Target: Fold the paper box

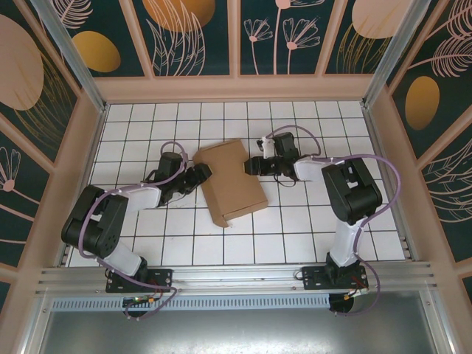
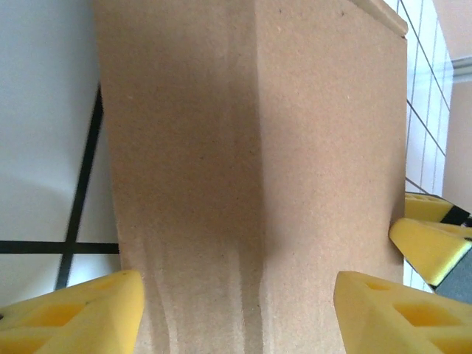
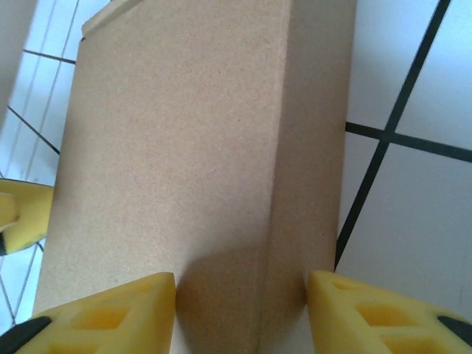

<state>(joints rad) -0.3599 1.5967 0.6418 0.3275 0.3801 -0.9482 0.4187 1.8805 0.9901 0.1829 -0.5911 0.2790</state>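
Brown cardboard, the paper box lay flat on the tiled table between the left gripper and right gripper, each parted at one side of its far end, whether clamping it I could not tell, so even inward pressure looked wisest.

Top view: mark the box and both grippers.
box (image 1: 232,184), top view, middle of its top face.
left gripper (image 1: 204,172), top view, between fingertips by the box's left edge.
right gripper (image 1: 251,164), top view, between fingertips by the box's right edge.
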